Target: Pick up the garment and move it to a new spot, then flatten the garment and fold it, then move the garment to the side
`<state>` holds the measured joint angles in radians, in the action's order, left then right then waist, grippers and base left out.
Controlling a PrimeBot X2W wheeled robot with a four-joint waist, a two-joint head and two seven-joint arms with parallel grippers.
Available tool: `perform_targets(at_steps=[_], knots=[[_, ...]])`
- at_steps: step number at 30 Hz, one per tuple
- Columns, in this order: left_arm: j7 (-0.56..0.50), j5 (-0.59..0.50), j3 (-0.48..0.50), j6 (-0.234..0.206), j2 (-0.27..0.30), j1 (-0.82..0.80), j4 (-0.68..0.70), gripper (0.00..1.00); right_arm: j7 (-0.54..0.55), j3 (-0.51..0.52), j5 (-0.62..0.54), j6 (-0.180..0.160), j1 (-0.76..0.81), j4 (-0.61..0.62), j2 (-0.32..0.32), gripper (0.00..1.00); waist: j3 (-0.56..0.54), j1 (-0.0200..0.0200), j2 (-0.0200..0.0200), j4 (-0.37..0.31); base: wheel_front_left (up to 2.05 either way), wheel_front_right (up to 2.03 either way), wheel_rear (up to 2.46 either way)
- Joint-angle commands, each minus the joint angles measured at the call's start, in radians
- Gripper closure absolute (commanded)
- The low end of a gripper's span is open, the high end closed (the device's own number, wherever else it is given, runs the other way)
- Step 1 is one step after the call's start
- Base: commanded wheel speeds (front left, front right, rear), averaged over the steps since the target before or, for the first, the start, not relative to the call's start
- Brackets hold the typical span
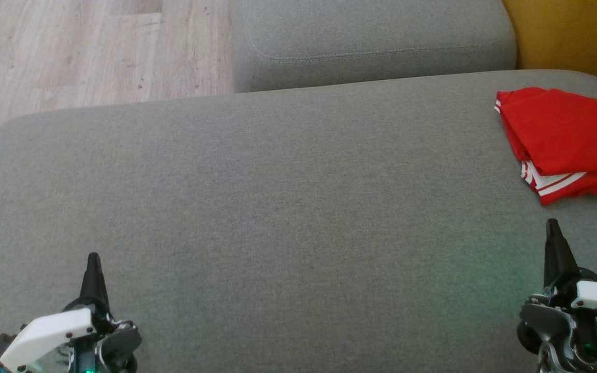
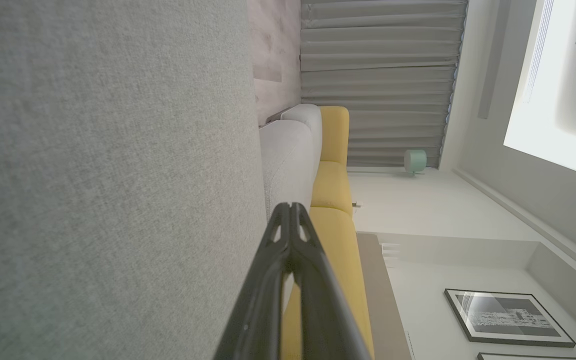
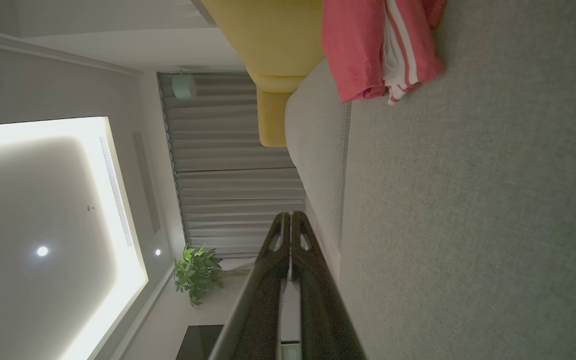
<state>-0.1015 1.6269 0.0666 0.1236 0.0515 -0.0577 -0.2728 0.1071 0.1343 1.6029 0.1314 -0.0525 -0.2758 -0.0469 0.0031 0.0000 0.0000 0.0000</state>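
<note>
**Garment [image 1: 563,140] folded at the right edge of the seat, both grippers empty**

The right gripper [image 1: 553,228] has its two dark fingers pressed tip to tip with nothing between them, low over the seat at the lower right of the head view. The left gripper [image 1: 94,261] is the same at the lower left: fingers together, nothing held. Neither touches cloth.

The garment lies just ahead of the right gripper, near it but apart, at the far right of the sofa seat [image 1: 278,207]. The frame edge cuts part of it off.

Progress, as a judgement: it looks folded. It is compact and layered, with a straight left edge and hems stacked at the front corner. It sits off to the side and the middle of the seat is bare. Pick, flatten, fold and move aside all look done. At most the loose lower hem could be tidied. The full outline cannot be checked.

Materials: the garment is a thin, smooth red jersey with white stripe trim and dark lettering at the frame edge, slumping softly at the corner. The seat is coarse grey weave with rounded corners. The back cushion [image 1: 371,46] has a stitched seam. Beyond are a pale wood-look floor [image 1: 96,52] and a mustard cushion [image 1: 573,36].
</note>
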Motion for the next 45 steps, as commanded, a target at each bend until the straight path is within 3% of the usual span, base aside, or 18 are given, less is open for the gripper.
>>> perform_targets(at_steps=[1,45], knots=[[-0.005,-0.011,0.038,0.007,0.006,-0.05,0.028,1.0,0.007,-0.02,0.005,-0.001,-0.055,0.031,-0.004,1.0,0.0,0.0,0.0,0.0,0.0,0.0,0.0],[-0.008,-0.015,0.043,0.007,0.002,-0.05,0.028,1.0,0.007,-0.02,0.005,-0.001,-0.056,0.031,-0.004,1.0,0.0,0.0,0.0,0.0,0.0,0.0,0.0]])
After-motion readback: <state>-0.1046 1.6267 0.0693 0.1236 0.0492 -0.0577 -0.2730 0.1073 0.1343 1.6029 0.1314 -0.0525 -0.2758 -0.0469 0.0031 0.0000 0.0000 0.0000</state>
